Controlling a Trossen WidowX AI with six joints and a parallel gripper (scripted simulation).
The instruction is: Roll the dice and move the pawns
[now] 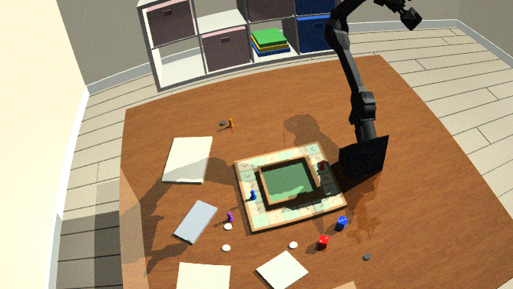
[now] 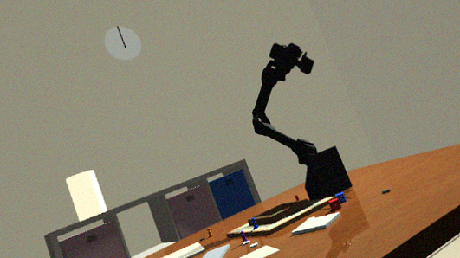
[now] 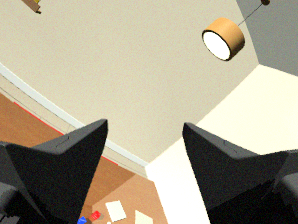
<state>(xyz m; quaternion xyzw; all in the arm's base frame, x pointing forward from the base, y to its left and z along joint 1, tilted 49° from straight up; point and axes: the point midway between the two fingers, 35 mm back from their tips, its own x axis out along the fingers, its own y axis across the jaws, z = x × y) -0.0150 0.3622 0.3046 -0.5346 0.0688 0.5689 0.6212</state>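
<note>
Rearing high above the bench [image 1: 422,184], the gripper [image 2: 305,63] hangs partly spread, seemingly grasping nothing. Red die [image 1: 322,241] and blue die [image 1: 341,222] sit just beside the board's near edge; the tray [image 1: 286,180] holds neither.

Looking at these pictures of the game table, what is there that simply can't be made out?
- Small blue die and small red die: pips too small to count in the top view, mere specks in the exterior and wrist views.
- Black pincer: cut off by the frame edge in the top view; open and empty in the wrist view.
- Green sunken tray: partly dimmed by the arm's shadow in the top view.
- Board arrows: faint in the top view.
</note>
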